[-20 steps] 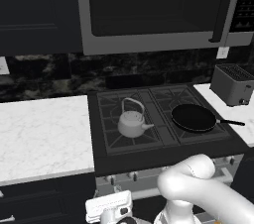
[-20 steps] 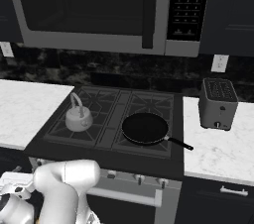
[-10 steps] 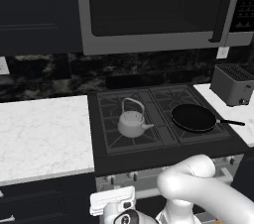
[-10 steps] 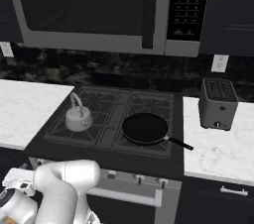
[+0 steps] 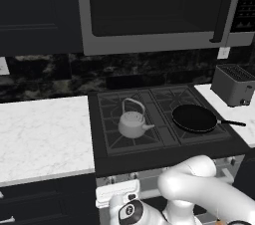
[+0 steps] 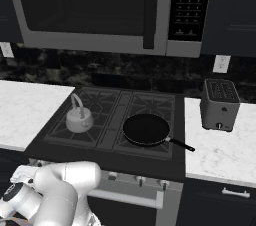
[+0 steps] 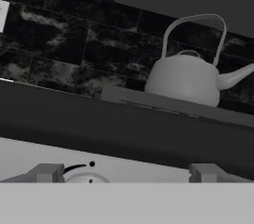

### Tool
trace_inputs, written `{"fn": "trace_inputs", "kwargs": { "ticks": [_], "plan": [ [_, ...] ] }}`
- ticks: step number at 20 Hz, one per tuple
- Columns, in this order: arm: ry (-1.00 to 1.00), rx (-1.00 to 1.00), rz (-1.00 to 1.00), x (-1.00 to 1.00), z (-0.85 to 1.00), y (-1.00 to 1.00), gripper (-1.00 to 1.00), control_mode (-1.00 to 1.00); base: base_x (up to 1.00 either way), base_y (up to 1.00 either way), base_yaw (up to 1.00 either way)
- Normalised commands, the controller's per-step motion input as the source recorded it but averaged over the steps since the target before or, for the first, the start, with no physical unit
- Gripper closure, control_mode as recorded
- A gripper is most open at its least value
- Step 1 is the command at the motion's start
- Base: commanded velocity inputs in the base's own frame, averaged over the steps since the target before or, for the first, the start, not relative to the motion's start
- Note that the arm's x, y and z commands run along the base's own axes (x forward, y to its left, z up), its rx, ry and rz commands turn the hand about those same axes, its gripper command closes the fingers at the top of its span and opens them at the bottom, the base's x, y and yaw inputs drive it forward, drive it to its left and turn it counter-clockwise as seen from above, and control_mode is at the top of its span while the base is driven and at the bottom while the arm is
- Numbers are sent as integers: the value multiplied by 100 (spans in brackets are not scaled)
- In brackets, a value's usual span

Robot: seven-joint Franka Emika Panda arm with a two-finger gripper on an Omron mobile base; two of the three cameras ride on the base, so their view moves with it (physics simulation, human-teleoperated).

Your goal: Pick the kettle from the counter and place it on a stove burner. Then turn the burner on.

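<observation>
I see the kettle [image 5: 133, 124] upright on the front-left stove burner [image 5: 131, 137], spout toward the frying pan [image 5: 194, 118] on the neighbouring grate. The counter [image 5: 42, 134] lies to the left. My gripper [image 7: 126, 173] sits low against the stove front, a round knob [image 7: 85, 176] between its two fingertips [image 7: 45, 172], which stand apart, jaws spread, not touching it. Toaster [image 6: 219, 104] far right

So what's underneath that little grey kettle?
The kettle stands on the front-left stove burner of the black cooktop. Its grate prongs show around the kettle; the gas ring right beneath is covered by its body.
</observation>
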Motion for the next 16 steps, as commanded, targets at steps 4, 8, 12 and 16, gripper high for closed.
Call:
{"fn": "trace_inputs", "kwargs": {
  "ticks": [4,8,12,16],
  "plan": [
    [0,2,0,4,-11,0,-100,-100,0,0,0],
    [1,2,0,0,-30,5,-100,-100,0,0,0],
    [0,5,0,0,-11,0,-100,-100,0,0,0],
    [0,5,0,0,-24,0,-100,-100,0,0,0]
  ]
}}
